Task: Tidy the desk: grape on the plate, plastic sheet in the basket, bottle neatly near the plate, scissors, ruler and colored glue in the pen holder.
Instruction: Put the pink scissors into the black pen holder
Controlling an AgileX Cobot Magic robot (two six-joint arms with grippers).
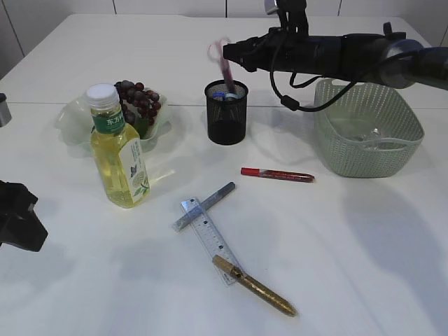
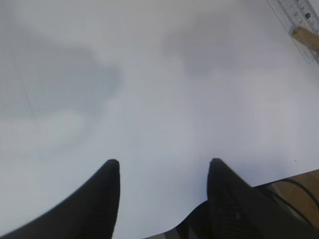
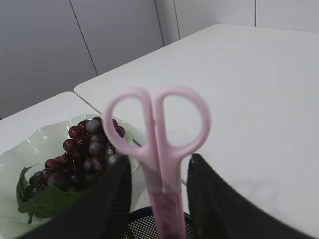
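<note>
Right wrist view: pink scissors (image 3: 162,149) stand centre frame, blades inside the pen holder (image 3: 154,224). The right gripper (image 3: 159,194) jaws flank the shank, parted. Light, rigid, slippery plastic; grasp below the handles.

Scissors (image 3: 159,149): pale pink handles. Pen holder (image 1: 226,112): black mesh. Grapes (image 1: 140,101): dark purple, green leaf, on pale green plate (image 1: 70,126). Bottle (image 1: 119,150): yellow liquid, green label, white cap. Basket (image 1: 367,129): sage green weave. Glue stick (image 1: 277,174): red. Ruler (image 1: 210,239): clear, black marks. Table (image 1: 350,245): white.
</note>
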